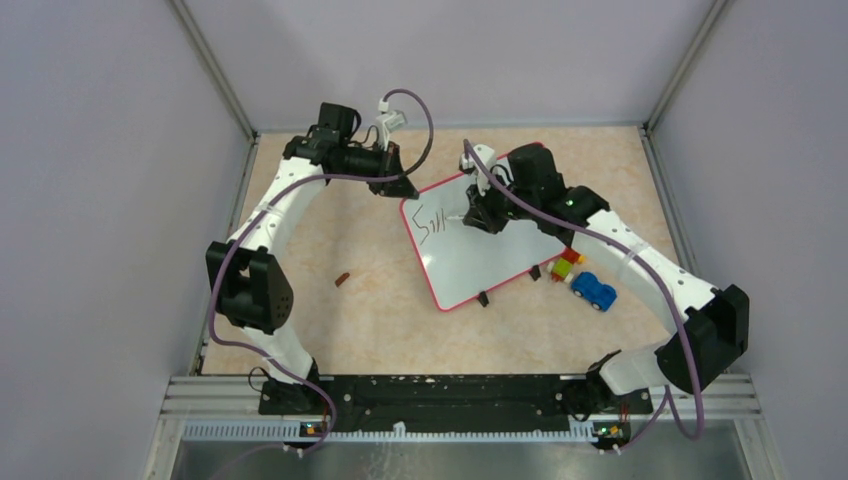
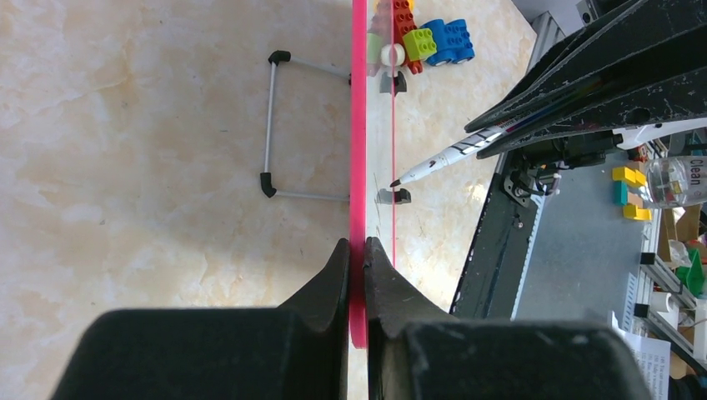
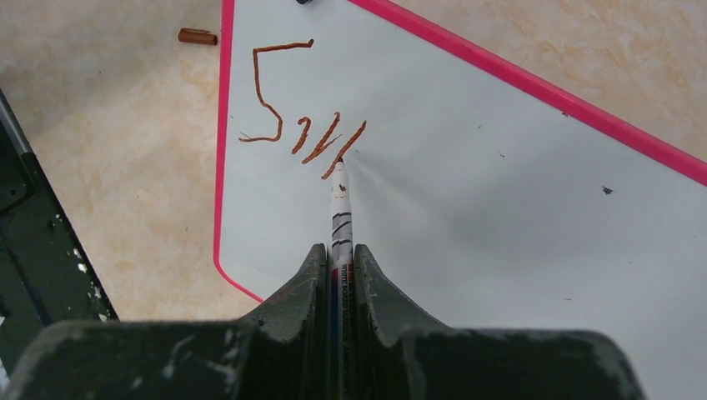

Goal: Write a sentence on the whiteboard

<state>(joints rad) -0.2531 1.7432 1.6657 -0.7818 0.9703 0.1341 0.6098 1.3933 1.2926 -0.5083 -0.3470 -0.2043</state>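
- whiteboard (image 1: 480, 265) (image 3: 500, 208): stands propped up on the tabletop (image 1: 370, 320) between the two arms, turned at an angle, with a pink-red rim all round.
- writing on the whiteboard (image 1: 432, 226) (image 3: 288, 108): thin brownish-red strokes near its far-left corner. readable so far: a capital "s", then one small curl and two slanted strokes. the sentence is not yet complete.
- marker (image 3: 340, 217) (image 2: 450, 156): white barrel with black bands. the print on the barrel reads "white board"; the rest is hidden between the jaws.
- right jaws: nearly closed, clamped on the marker barrel. the marker tip touches the whiteboard about midway along the last stroke.
- left jaws: closed down on the whiteboard's pink rim (image 2: 358, 125) at the far-left corner, one finger on each face.
- small brown cylinder (image 1: 343, 279) (image 3: 197, 36): on the tabletop, well off the whiteboard's left edge.
- coloured blocks (image 1: 566, 264) (image 2: 408, 33): just beside the whiteboard's near-right corner.
- blue toy car (image 1: 594, 290) (image 2: 448, 40): just beyond the blocks, on the side away from the whiteboard.
- clear bottle (image 2: 679, 179): past the tabletop's edge in the left wrist view. its label shows "clean"; the rest is cut off.
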